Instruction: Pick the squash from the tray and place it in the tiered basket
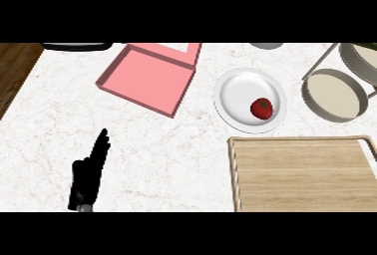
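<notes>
I logged one hand (88,174) in view, at lower left, fingers straight. One wooden tray (302,174) sat at lower right. One white plate (239,92) lay above it, and I counted one red fruit (262,108) on that plate. One pink box (151,77) stood open at upper centre. One tiered basket (335,92) was at the right edge; I made out two round tiers, the upper one (361,57) cut off by the frame. One dark item (74,46) and one grey item (267,45) showed partly at the top edge; I could not identify either.
</notes>
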